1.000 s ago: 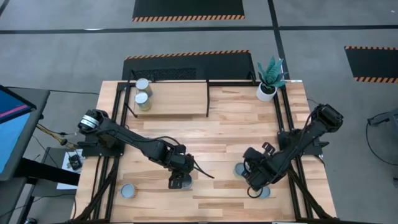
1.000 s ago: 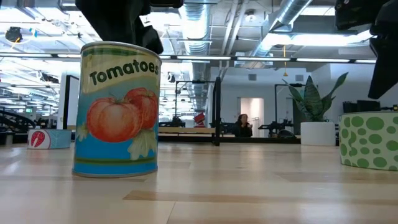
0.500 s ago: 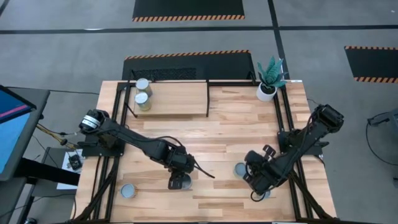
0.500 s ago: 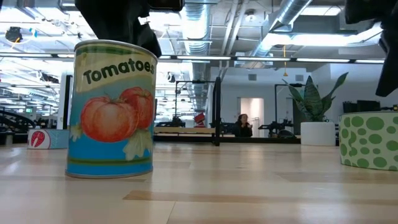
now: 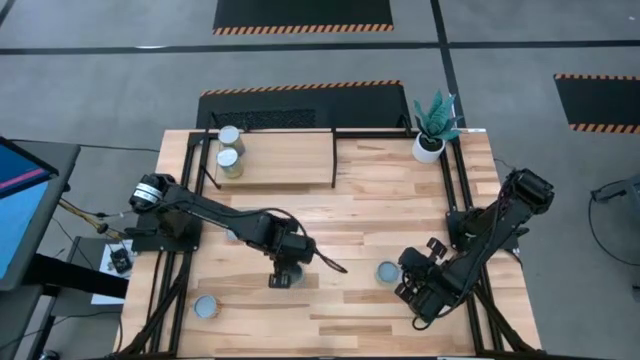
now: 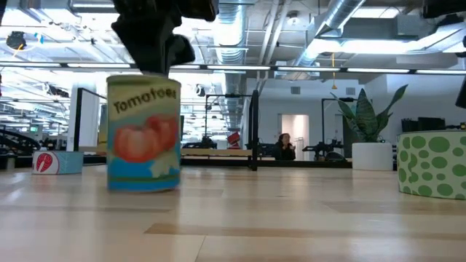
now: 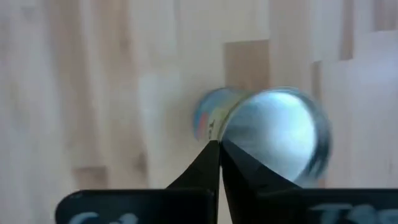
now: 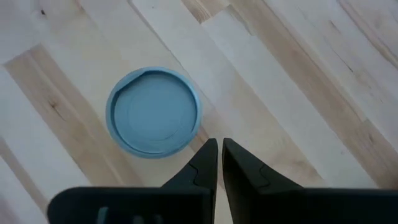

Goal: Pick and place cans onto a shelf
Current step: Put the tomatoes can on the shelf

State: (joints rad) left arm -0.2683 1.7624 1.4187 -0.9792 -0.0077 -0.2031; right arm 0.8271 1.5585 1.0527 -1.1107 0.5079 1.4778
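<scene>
1. Shifted since a second ago: left gripper (image 5: 284, 274) now farther from the table's front edge and a little rightward; tomato can (image 6: 143, 135) smaller and farther off in the low view than before, and blurred.
2. Left gripper directly above that tomato can (image 7: 273, 134) near mid-table; fingers (image 7: 211, 168) pressed together to a point, clenched with the can's thin rim between them, tips at the can's rim in the left wrist view; can held and carried along.
3. Right gripper (image 5: 425, 297) slid toward the front right corner, now hiding the can there; fingers (image 8: 217, 163) nearly closed, empty.
4. Blue-topped can (image 8: 153, 111) just beside the right fingertips, upright on the table (image 5: 360, 215); same can (image 5: 386, 272) seen from above, left of the right gripper.
5. Two cans (image 5: 230, 148) on the shelf (image 5: 290, 160) at its left end, close together.
6. One more can (image 5: 206, 307) near the front left corner, well apart from both arms.
7. Green-spotted can (image 6: 431, 165) at the low view's right edge.
</scene>
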